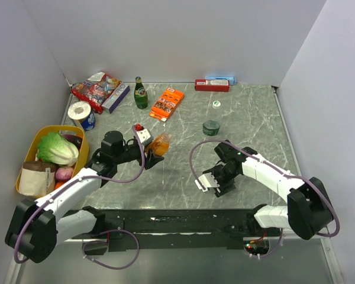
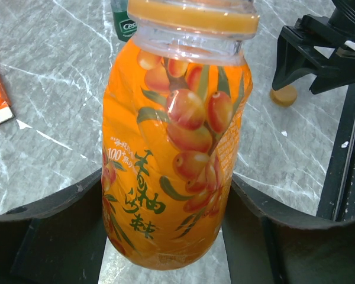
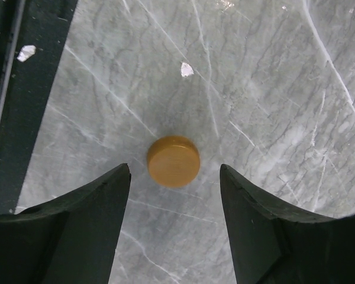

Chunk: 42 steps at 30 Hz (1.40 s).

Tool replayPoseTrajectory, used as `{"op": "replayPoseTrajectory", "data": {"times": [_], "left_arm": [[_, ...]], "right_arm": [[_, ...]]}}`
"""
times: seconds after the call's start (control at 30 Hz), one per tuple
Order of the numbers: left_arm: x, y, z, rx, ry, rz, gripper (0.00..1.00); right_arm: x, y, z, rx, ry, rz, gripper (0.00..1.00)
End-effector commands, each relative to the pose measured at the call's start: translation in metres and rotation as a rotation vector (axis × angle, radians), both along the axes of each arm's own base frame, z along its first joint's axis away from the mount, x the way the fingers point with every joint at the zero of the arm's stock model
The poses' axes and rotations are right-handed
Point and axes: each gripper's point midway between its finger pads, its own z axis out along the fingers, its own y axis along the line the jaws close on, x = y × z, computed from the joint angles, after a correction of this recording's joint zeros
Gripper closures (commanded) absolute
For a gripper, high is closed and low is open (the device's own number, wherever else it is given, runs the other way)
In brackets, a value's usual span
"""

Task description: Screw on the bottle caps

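Observation:
My left gripper [image 1: 155, 148] is shut on the squat orange bottle [image 1: 161, 143], gripping its lower body [image 2: 171, 177] and holding it tilted above the table; the frame's top edge cuts off its mouth. The orange-brown cap [image 3: 173, 161] lies flat on the marble. My right gripper [image 3: 174, 167] points down over it, open, with a fingertip on either side and neither touching. The left wrist view also shows that cap [image 2: 283, 94] below the right gripper [image 2: 319, 53]. The stubby dark bottle [image 1: 211, 127] stands mid-table, and the whitish cap [image 1: 216, 104] lies behind it.
A yellow basket [image 1: 29, 152] of vegetables sits at the left edge. Along the back are a snack bag [image 1: 94, 87], a tall green glass bottle [image 1: 141, 93], an orange box [image 1: 167, 102] and a red box [image 1: 212, 85]. A white camera mount sits on the left gripper.

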Motion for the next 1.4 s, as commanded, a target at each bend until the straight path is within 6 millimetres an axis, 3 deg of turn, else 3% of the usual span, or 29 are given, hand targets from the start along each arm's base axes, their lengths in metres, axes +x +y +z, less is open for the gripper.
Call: {"op": "replayPoseTrajectory", "data": {"times": [0.0, 0.77, 1.07, 1.13, 1.23, 1.37], "left_arm": [[0.004, 0.002, 0.012, -0.017, -0.043, 0.012, 0.99], [0.006, 0.004, 0.008, -0.011, -0.037, 0.018, 0.99], [0.006, 0.004, 0.007, -0.012, -0.039, 0.023, 0.99], [0.007, 0.005, 0.007, -0.013, -0.041, 0.026, 0.99], [0.006, 0.005, 0.004, -0.008, -0.040, 0.020, 0.99], [-0.002, 0.005, -0.004, 0.018, -0.067, -0.029, 0.99]], "right_arm": [[0.008, 0.001, -0.004, -0.015, -0.038, 0.031, 0.32], [0.006, -0.008, -0.027, -0.081, 0.010, 0.004, 0.39], [0.009, -0.006, -0.027, -0.081, 0.017, -0.015, 0.46], [0.012, -0.005, -0.026, -0.074, 0.012, -0.031, 0.52], [0.016, 0.001, -0.014, -0.047, 0.001, -0.063, 0.60], [0.023, 0.021, 0.037, 0.069, -0.014, -0.114, 0.66]]}}
